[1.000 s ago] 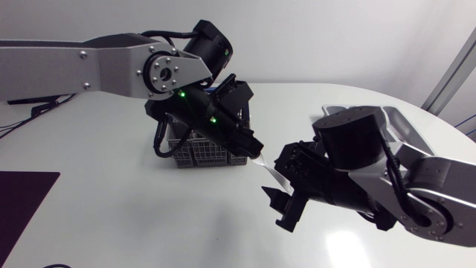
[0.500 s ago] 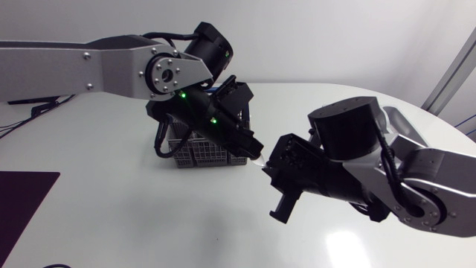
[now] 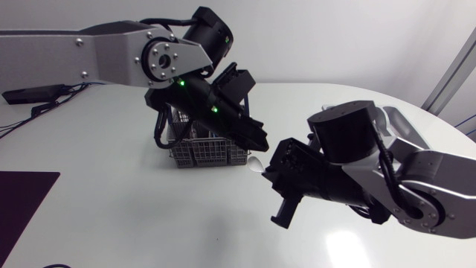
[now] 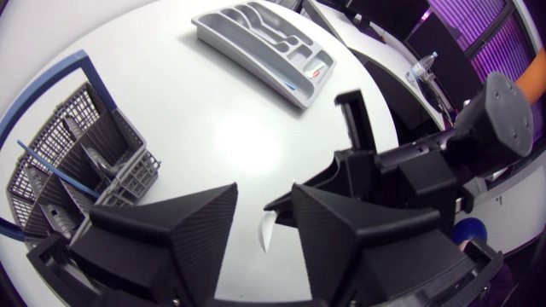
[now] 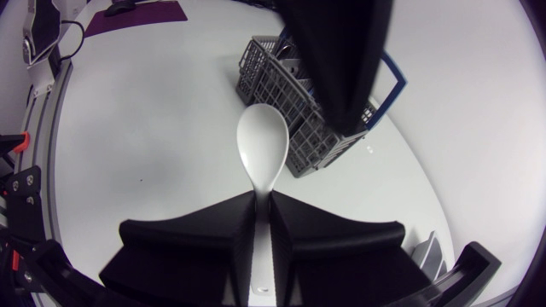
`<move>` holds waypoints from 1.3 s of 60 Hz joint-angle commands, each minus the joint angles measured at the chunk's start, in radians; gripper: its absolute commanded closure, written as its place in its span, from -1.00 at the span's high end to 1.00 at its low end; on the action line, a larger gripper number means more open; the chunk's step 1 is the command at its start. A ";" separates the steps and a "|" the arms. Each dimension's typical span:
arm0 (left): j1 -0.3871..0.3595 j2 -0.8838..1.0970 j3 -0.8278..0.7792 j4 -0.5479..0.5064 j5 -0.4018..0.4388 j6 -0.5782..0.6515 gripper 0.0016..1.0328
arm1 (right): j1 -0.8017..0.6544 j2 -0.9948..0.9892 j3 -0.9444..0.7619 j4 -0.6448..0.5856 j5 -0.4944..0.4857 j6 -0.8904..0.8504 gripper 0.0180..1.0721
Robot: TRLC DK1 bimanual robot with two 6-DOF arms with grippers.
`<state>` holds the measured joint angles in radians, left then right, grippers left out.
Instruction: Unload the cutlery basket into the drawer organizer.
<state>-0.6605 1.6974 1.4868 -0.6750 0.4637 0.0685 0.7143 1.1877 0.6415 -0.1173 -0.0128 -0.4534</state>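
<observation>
left arm: slants down past the cutlery basket (image 3: 201,152), left pincer (image 4: 264,192) spread | right arm: low over desk (image 3: 111,216), right pincer (image 5: 263,198) pinching white spoon (image 5: 263,149) by its handle, bowl beside basket | drawer organizer (image 4: 260,43): well apart on desk

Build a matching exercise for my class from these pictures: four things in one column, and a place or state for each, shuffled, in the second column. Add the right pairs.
Column one
1. white spoon
2. cutlery basket
3. drawer organizer
4. left gripper

Column two
A. open, fingers apart
B. clamped by its handle in the right gripper
C. grey mesh with a blue handle, under the left arm
D. light grey tray lying flat on the table, apart from the basket

Pairs: 1-B, 2-C, 3-D, 4-A
</observation>
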 commanded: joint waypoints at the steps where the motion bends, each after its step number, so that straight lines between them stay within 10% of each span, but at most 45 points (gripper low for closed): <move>1: 0.030 0.008 0.066 0.006 0.006 -0.032 0.64 | -0.018 -0.011 -0.043 -0.033 -0.027 -0.019 -0.89; 20: 0.078 0.021 0.119 0.035 -0.240 0.071 0.68 | -0.269 -0.094 -0.101 -0.168 -0.205 -0.228 -0.88; 45: 0.102 0.024 0.063 0.057 -0.336 0.128 0.68 | -0.967 0.049 -0.003 -0.386 -0.457 -0.906 -0.88; 78: 0.073 0.024 0.009 0.084 -0.385 0.129 0.68 | -1.382 0.506 0.359 -0.403 -0.424 -1.390 -0.88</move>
<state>-0.5774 1.7012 1.5253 -0.5961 0.0902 0.1848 -0.6495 1.6474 0.9627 -0.5266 -0.4507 -1.7638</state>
